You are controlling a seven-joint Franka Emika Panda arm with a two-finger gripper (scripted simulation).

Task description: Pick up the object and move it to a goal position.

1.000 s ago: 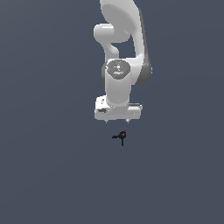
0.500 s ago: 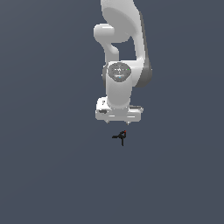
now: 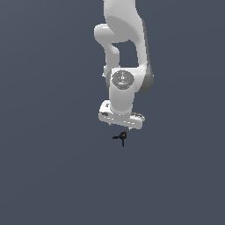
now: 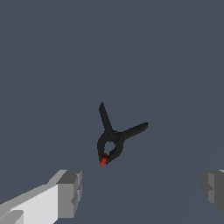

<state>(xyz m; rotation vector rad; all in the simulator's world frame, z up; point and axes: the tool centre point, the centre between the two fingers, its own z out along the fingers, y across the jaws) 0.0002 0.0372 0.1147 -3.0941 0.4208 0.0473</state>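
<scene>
Arm: I see my white Panda arm [image 3: 125, 66] coming down from the top of the exterior view, the wrist pointing straight down at the plain grey-blue worktop [image 3: 48, 176].

Claw: the claw [image 3: 121, 125] hangs directly above the object, very near it in the exterior view; I cannot tell from that view whether it touches.

Claw state: released. In the wrist view I see the two grey fingertips [image 4: 70, 192] set wide apart, one at each side of the picture, with nothing between them but bare worktop.

Object: the object [image 3: 122, 138] is a tiny black thing of thin prongs, lying on the worktop just under the claw. In the wrist view the object [image 4: 112, 138] shows as a clip-like shape: two thin prongs spread in a V away from a small rounded loop, and a small red tip [image 4: 103, 161] at the loop's end.

Object against the claw: in the wrist view the red tip points toward the fingertip line, and the prongs point away from it. The object lies ahead of the fingertips, not between them, and sits nearer to the lighter finger than to the other one. It is not grasped.

Size: the object is far smaller than the claw's white body above it.

Worktop: uniform grey-blue all around the object; I see no goal marker in either view.
</scene>
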